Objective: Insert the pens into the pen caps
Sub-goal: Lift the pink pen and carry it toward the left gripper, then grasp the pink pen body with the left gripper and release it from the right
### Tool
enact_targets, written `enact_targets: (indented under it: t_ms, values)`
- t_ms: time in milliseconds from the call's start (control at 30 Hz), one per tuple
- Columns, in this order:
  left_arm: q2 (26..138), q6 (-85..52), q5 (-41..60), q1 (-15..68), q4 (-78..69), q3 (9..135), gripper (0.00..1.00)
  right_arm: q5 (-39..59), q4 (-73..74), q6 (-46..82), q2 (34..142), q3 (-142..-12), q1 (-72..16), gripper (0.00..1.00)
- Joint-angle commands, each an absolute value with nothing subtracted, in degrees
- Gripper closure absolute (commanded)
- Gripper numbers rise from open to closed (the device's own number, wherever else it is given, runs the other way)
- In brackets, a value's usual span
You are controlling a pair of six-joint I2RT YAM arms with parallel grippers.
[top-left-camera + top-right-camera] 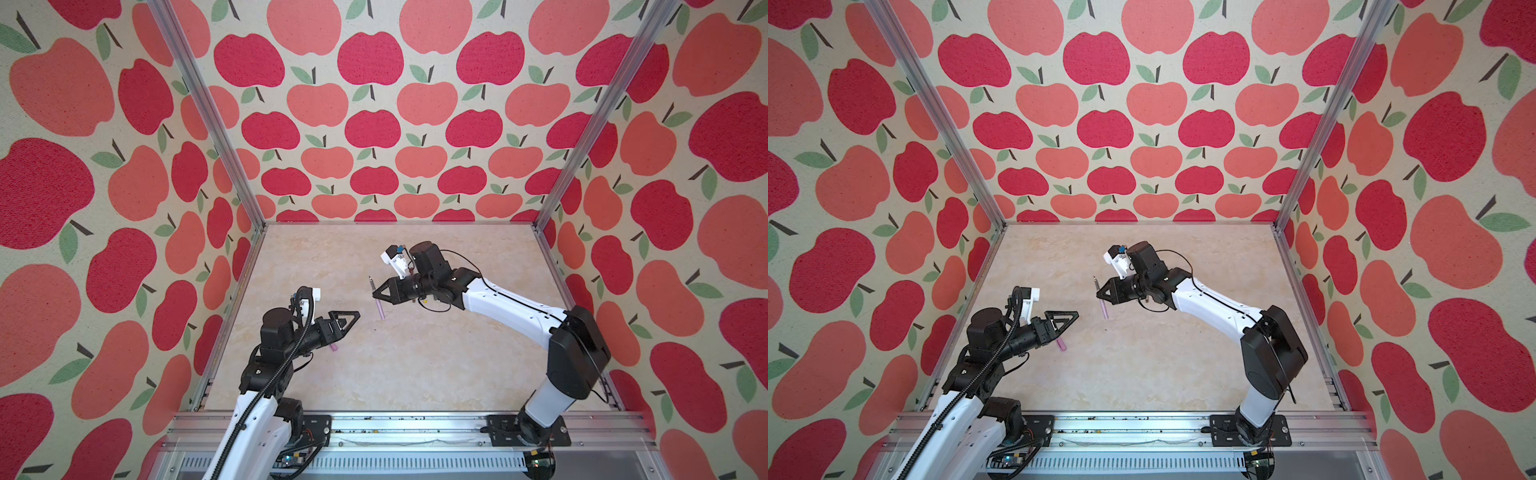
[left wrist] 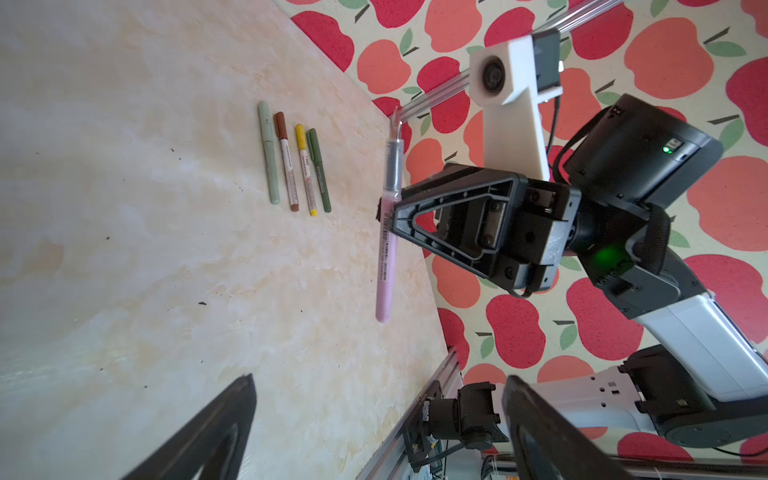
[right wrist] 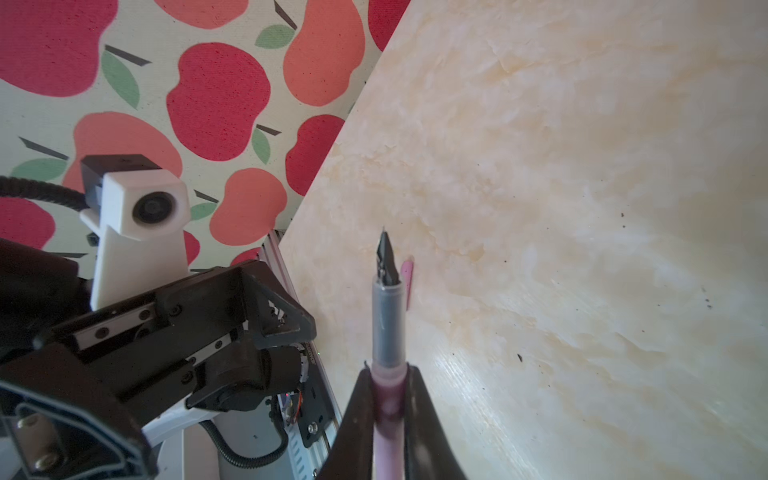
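Pen of slim pink plastic (image 1: 380,309), with grey collar, printed barrel and bare dark pointed nib, is clamped just behind the collar in the right tool (image 1: 376,294), held off the marbled beige counter (image 1: 415,365) near its middle. Its long axis runs near-to-far, nib toward the back wall. The left tool (image 1: 352,318) has jaws apart; a short pink cylindrical cap (image 1: 333,347) lies on the counter under its wrist.

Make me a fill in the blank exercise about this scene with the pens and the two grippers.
1. The pen held by the right gripper has a ___ barrel.
2. The left gripper is ___ and holds nothing.
3. In the left wrist view, ___ capped pens lie side by side on the table.
Missing words: pink; open; four.
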State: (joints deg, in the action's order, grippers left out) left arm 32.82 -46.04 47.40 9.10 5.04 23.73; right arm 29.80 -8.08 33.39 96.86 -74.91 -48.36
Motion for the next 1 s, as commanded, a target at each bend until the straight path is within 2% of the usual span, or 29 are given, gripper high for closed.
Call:
enact_targets:
  t_ms: [0,233,567,967]
  values:
    - [33.99,-46.69,50.69,10.65,-2.55,22.77,0.07,34.92,2.79,41.59,96.0,-73.93,-48.84,0.89]
    - [39.07,-45.98,47.46,14.88,-8.48,22.68,0.14,36.38,5.19,43.64,95.24,-74.26,-50.65,0.89]
    - [41.23,-46.49,43.71,16.61,-14.42,22.68,0.33,36.83,5.1,44.34,94.86,-74.35,-51.84,0.89]
    - [44.27,-47.29,44.91,16.76,-15.86,23.03,0.57,37.0,5.54,44.58,95.27,-74.53,-52.29,0.9]
